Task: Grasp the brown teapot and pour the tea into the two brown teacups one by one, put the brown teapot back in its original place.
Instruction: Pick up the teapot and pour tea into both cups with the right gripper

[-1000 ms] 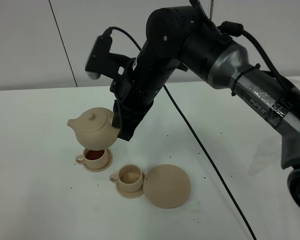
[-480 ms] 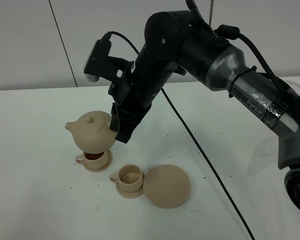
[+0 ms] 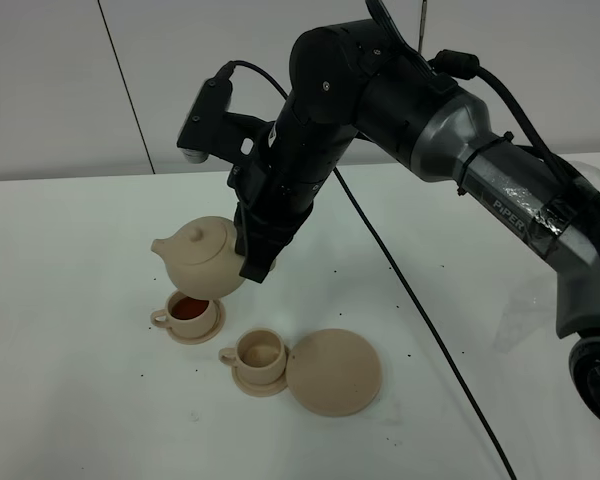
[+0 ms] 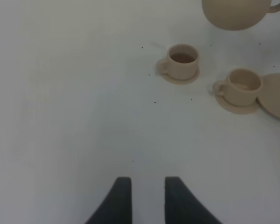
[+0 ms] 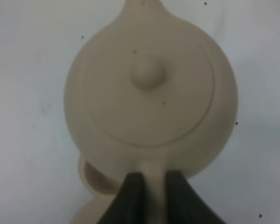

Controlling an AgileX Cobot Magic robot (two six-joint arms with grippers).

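Observation:
The brown teapot [image 3: 205, 260] hangs in the air, roughly level, spout to the left, just above the left teacup [image 3: 187, 312], which holds dark tea. My right gripper [image 3: 255, 262] is shut on the pot's loop handle; the right wrist view shows the lidded teapot [image 5: 149, 88] from above with the gripper [image 5: 151, 186] pinching the handle. The second teacup [image 3: 260, 353] stands on its small saucer beside the wide round saucer [image 3: 335, 372]. My left gripper [image 4: 144, 196] hovers low over bare table, fingers close together with nothing between them, well short of the teacups [image 4: 182, 60] [image 4: 242, 86].
A black cable [image 3: 420, 320] trails across the white table [image 3: 80, 400] to the right of the saucer. The right arm's bulky links [image 3: 460, 130] reach in from the right, above the crockery. A wall rises behind the table.
The teapot, still in my right gripper, has shifted a little to the right over the filled teacup. The cups and the saucer have not moved.

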